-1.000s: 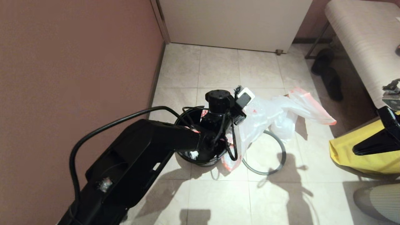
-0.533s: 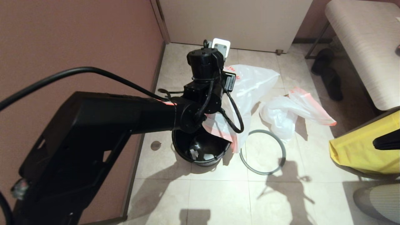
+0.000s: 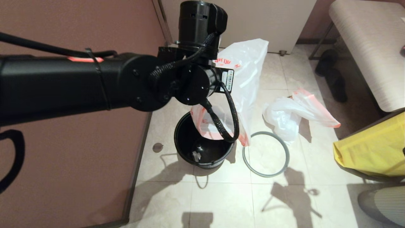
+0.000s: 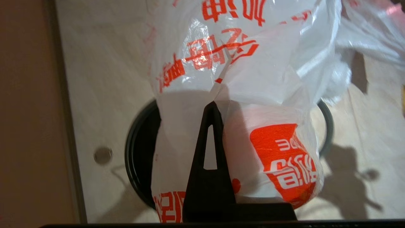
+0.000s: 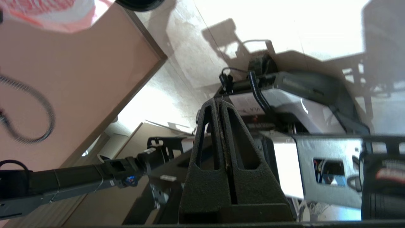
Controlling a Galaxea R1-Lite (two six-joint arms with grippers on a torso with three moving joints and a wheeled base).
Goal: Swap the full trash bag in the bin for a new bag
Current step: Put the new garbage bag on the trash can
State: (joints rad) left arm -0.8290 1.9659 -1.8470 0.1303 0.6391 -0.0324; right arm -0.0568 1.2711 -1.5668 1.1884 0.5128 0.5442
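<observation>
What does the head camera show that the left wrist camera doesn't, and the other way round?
Only the head view: a big yellow bag.
Only the left wrist view: the left gripper, fingers shut, pinching the thin white bag with bold red print.
Both: that printed bag hanging over the small round black bin, the loose grey ring rim on the floor tiles, the crumpled pink-handled white plastic bag.

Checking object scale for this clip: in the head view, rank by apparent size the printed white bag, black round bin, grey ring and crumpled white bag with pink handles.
1. Printed white bag, hanging nearer the camera.
2. Black round bin, grey ring and crumpled white bag with pink handles look alike; unranked.
</observation>
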